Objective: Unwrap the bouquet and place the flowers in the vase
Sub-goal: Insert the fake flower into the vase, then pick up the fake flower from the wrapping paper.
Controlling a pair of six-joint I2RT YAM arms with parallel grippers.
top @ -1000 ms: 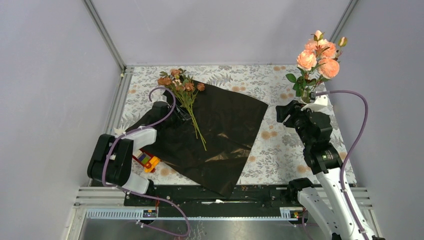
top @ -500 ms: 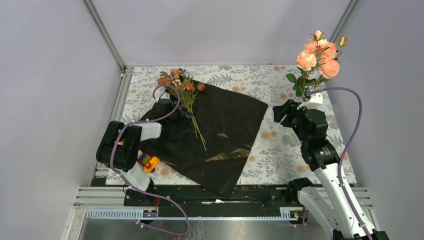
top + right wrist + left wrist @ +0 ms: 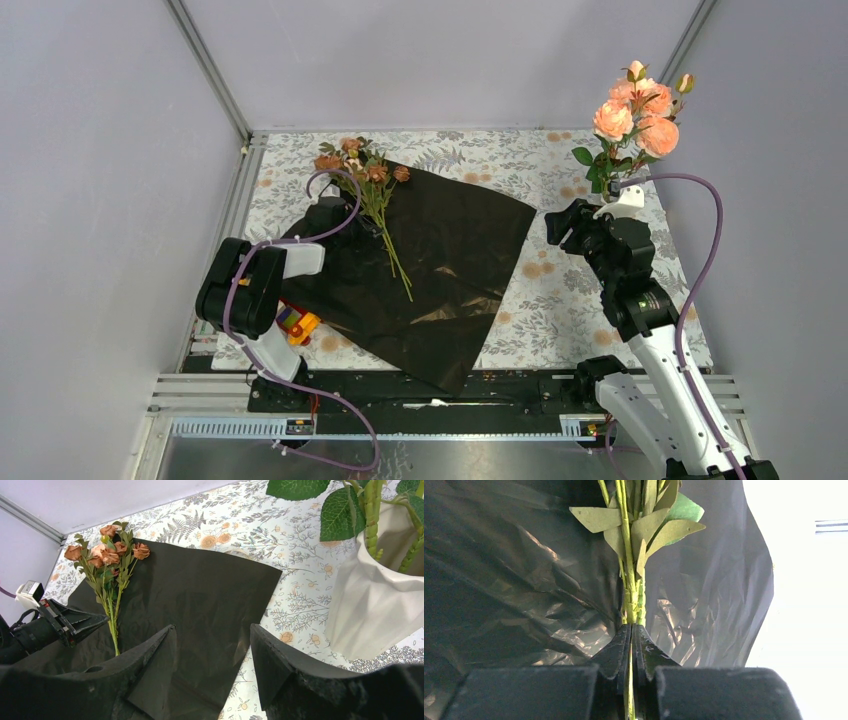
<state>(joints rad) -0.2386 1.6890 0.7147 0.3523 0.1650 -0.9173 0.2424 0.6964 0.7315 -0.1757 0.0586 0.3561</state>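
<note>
The bouquet's black wrapping paper (image 3: 440, 270) lies spread flat on the table. On its far left corner lie the brownish flowers (image 3: 362, 170), their thin green stems (image 3: 629, 580) trailing toward the near side. My left gripper (image 3: 372, 228) is shut just above those stems, which the left wrist view shows passing beneath its jaws (image 3: 631, 627). The peach-pink roses (image 3: 635, 115) stand in the white vase (image 3: 375, 610) at the back right. My right gripper (image 3: 212, 627) hangs open and empty just left of the vase, above the paper's right edge (image 3: 200, 605).
A colourful toy-block car (image 3: 297, 322) sits by the left arm's elbow at the paper's near-left edge. The floral tablecloth (image 3: 560, 290) shows between the paper and the vase. Grey walls close in on both sides and the back.
My left gripper has closed just above the stems, and its elbow has swung up and right. The right arm shifted slightly left, its jaws staying open.
</note>
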